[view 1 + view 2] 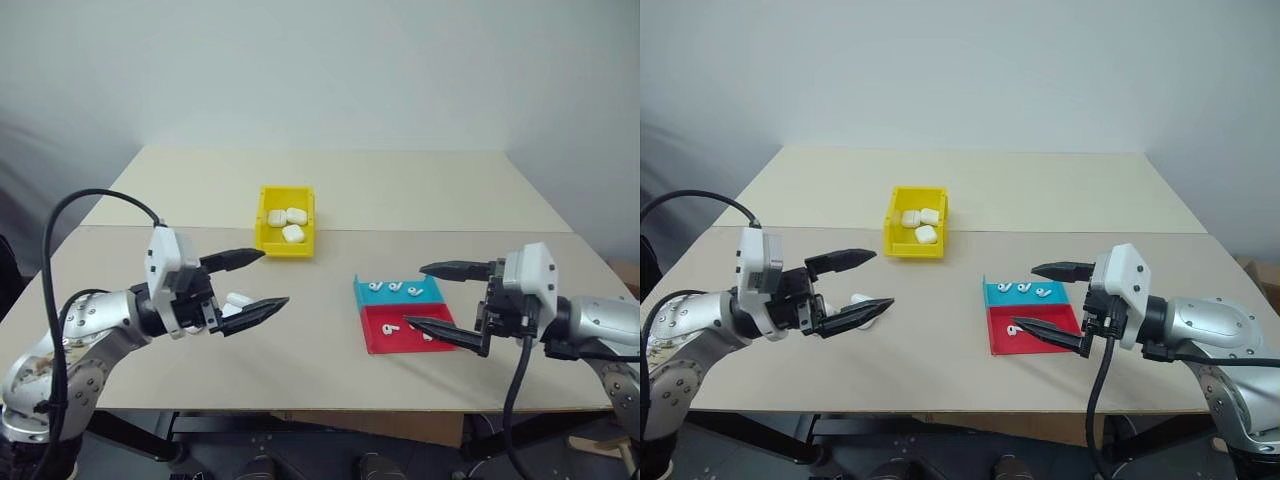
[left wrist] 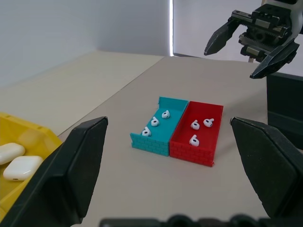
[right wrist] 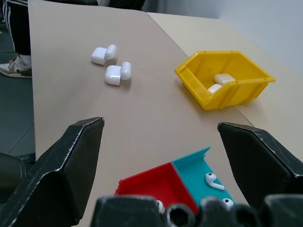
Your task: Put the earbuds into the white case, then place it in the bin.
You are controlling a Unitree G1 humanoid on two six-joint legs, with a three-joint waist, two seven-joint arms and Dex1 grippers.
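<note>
A: Status on the claws?

B: Left claw (image 1: 253, 281) is spread wide, nothing in it, hovering above the desk (image 1: 330, 180) near its left edge. Right claw (image 1: 446, 302) likewise wide open and empty, over the front right part, just beside the tray.

A: Earbuds?

B: All in the blue-and-red tray (image 2: 177, 130), right of centre near the front edge. Three earbuds (image 2: 155, 122) in the blue half, three more in the red half. None picked up.

A: Cases?

B: Two white cases (image 3: 111, 65) lie with lids flipped open on the desk's left side, near each other, not touching as far as I can tell. From the head camera one of them (image 1: 236, 301) shows between the left claw's fingers, but it's resting on the desk below, not gripped. Three more closed cases (image 1: 287, 222) sit inside the yellow bin.

A: Where's the bin?

B: Yellow bin (image 1: 268, 243) is about mid-desk, slightly left of centre, well back from the front edge, sitting across the seam between the two desk panels. Tray is well apart from it, toward the front right.
</note>
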